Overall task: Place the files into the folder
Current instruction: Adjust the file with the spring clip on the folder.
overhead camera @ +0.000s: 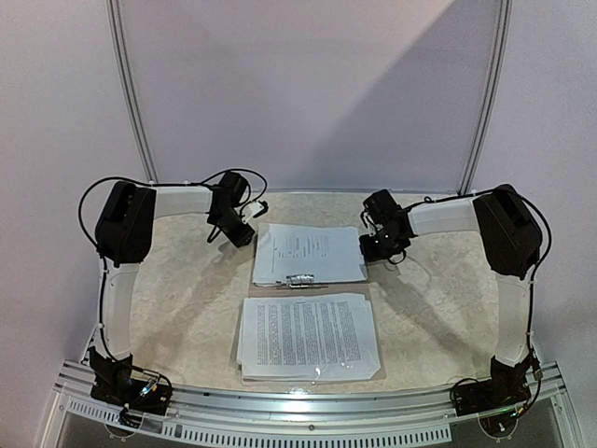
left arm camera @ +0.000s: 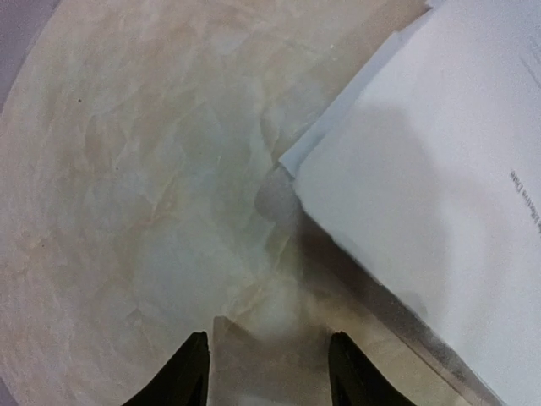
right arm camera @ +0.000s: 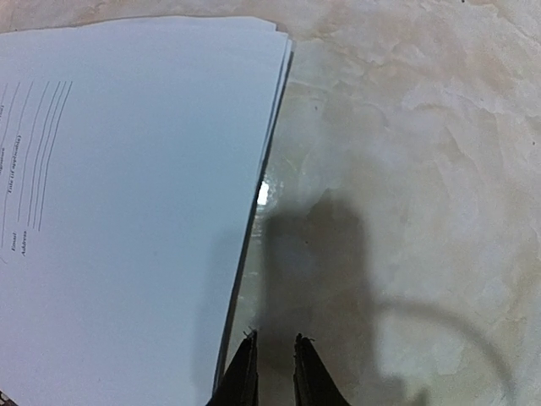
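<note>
The tan folder (overhead camera: 376,308) lies open in the middle of the table. One stack of files (overhead camera: 308,334) with dense print rests on its near half. A second stack of files (overhead camera: 308,250) rests on the far half. My left gripper (overhead camera: 244,217) hovers at that far stack's left corner (left arm camera: 423,194). It (left arm camera: 269,338) is open, and bare table lies under the gap. My right gripper (overhead camera: 371,245) is at the far stack's right edge (right arm camera: 127,211). It (right arm camera: 275,338) is open only a narrow slit over glossy plastic (right arm camera: 279,254), with nothing between the fingers.
A metal clip (overhead camera: 298,280) sits at the folder's middle fold between the two stacks. Marbled table surface (overhead camera: 187,289) surrounds the folder. A white wall with two metal poles (overhead camera: 131,93) stands behind, and the metal rail (overhead camera: 308,401) runs along the near edge.
</note>
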You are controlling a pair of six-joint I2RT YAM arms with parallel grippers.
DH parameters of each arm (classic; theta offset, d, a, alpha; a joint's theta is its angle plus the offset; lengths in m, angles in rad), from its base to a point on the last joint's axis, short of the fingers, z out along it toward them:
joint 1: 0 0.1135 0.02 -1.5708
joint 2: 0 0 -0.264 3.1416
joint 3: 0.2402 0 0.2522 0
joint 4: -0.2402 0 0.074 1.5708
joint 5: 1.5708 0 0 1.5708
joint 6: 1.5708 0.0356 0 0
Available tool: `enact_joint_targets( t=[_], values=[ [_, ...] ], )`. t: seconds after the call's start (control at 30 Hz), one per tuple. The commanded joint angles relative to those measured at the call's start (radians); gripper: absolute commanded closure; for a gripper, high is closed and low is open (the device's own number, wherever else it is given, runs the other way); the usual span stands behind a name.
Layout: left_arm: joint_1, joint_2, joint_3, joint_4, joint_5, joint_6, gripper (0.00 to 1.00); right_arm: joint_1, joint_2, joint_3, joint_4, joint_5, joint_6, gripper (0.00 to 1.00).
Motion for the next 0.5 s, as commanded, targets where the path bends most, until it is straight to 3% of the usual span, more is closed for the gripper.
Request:
enact_joint_targets(
  t=[0.0, 0.23, 0.47],
  values=[
    [0.018, -0.093, -0.061, -0.004, -0.042, 0.023, 0.5, 0.005, -0.099, 0.023, -0.052, 0.059, -0.009, 0.84],
    [0.017, -0.322, -0.253, -0.019, 0.115, 0.044, 0.5, 0.08, -0.228, -0.036, -0.037, 0.042, 0.003, 0.83],
    [-0.067, -0.497, -0.446, -0.038, 0.329, 0.107, 0.5, 0.187, -0.237, -0.08, 0.085, -0.269, 0.104, 0.7]
  ],
)
